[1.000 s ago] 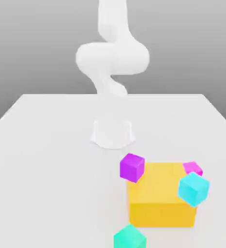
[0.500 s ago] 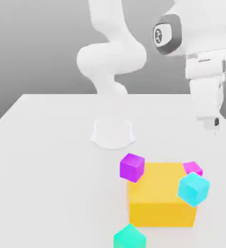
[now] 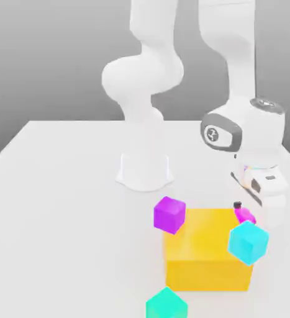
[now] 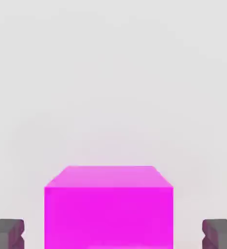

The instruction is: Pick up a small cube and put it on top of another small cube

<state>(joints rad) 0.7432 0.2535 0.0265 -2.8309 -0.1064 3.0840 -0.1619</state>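
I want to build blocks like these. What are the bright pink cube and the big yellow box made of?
Hard to say for sure. The pink cube looks like smooth, matte plastic: one flat, even colour, sharp edges, no grain or shine. The yellow box looks the same, plain and matte. Both could equally be painted wood.

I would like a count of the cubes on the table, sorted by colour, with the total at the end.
Purple cube: 1
Magenta cube: 1
Cyan cube: 1
Teal cube: 1
Large yellow cube: 1
Total: 5 cubes, 4 small and 1 large.
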